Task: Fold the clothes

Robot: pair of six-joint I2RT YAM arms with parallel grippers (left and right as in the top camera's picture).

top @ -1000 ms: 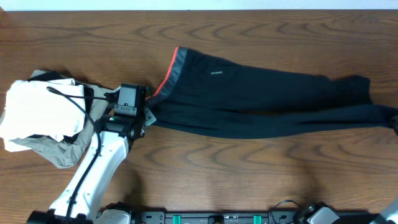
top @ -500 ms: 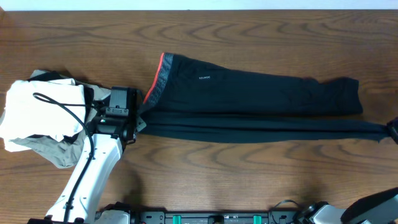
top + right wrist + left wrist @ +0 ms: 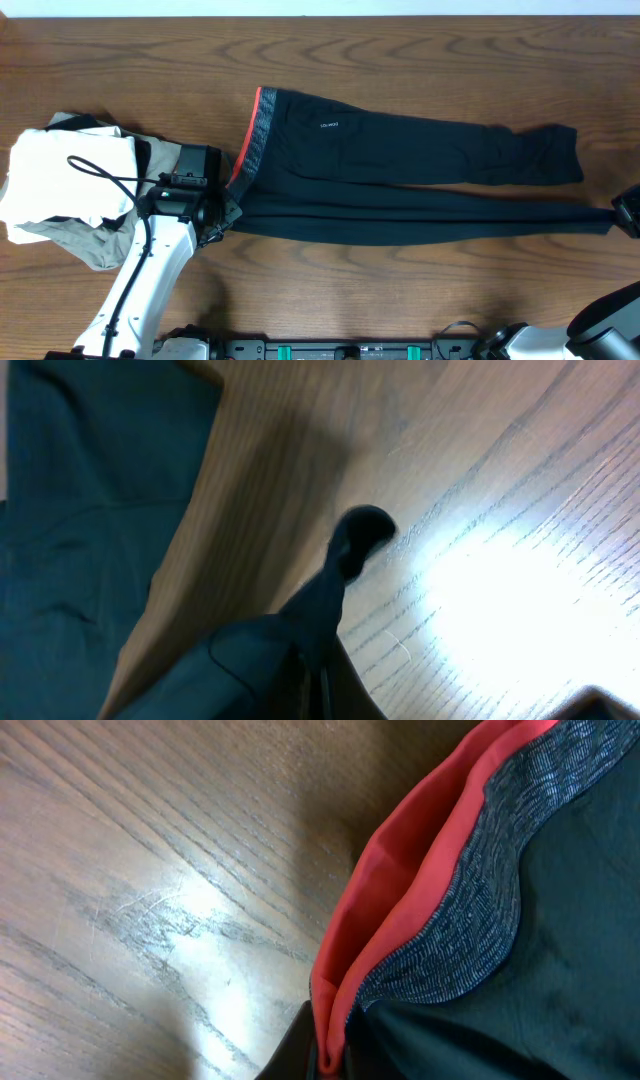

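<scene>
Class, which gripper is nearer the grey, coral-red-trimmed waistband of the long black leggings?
Left. The left gripper pinches the waistband at its lower corner; the right gripper holds a leg cuff at the opposite end of the leggings.

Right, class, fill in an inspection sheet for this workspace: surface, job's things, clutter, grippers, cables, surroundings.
Surface: brown wood-grain table, glare patches in wrist views.
Job's things: black leggings lying lengthwise, grey waistband with coral trim at left, near leg stretched taut.
Clutter: white garment on olive-grey garment, far left.
Grippers: left gripper shut on waistband corner; right gripper shut on leg cuff.
Cables: black cable loops over white garment.
Surroundings: rig base at near edge.
</scene>
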